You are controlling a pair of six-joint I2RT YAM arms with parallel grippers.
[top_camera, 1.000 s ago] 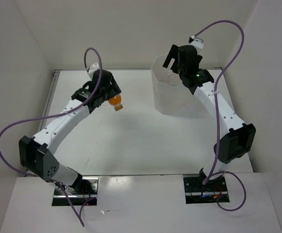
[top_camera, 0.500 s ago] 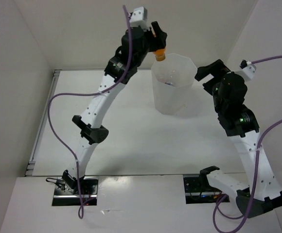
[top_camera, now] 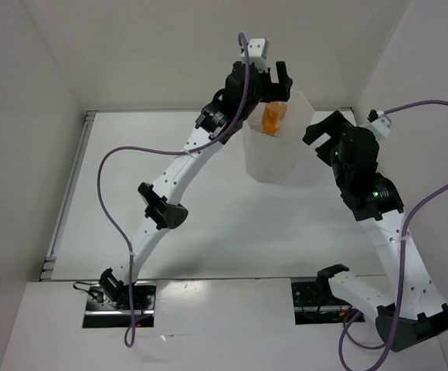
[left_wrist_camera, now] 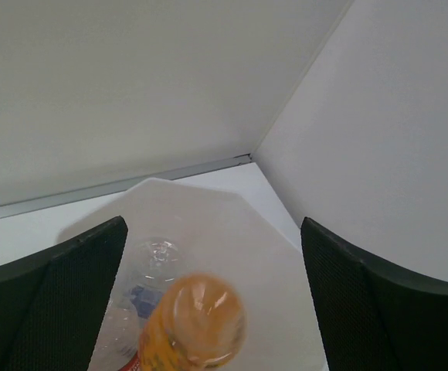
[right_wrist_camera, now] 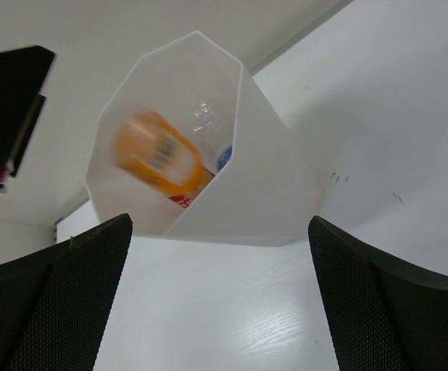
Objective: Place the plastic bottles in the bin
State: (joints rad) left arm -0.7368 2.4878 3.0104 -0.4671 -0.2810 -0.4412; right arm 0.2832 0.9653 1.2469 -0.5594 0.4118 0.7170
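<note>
The bin [top_camera: 274,164], a tall translucent white bucket, stands at the far middle of the table. My left gripper [top_camera: 271,79] hangs open over its mouth. A stubby orange bottle [top_camera: 273,118] is loose below it, blurred, inside the bin's rim. In the left wrist view the orange bottle [left_wrist_camera: 194,321] lies free between the spread fingers [left_wrist_camera: 69,278], above a clear bottle with a blue label [left_wrist_camera: 142,287] in the bin [left_wrist_camera: 247,232]. My right gripper [top_camera: 317,130] is open and empty just right of the bin. Its view shows the bin [right_wrist_camera: 263,182] and the orange bottle [right_wrist_camera: 157,157] inside.
White walls enclose the table on the left, back and right. A red label [right_wrist_camera: 182,202] shows low inside the bin. My left gripper's black body [right_wrist_camera: 9,97] shows at the upper left of the right wrist view. Purple cables arc over both arms.
My left arm carried the orange bottle from the table up over the bin and opened; the bottle is now loose inside the rim. My right arm drew back from the bin to its right.
</note>
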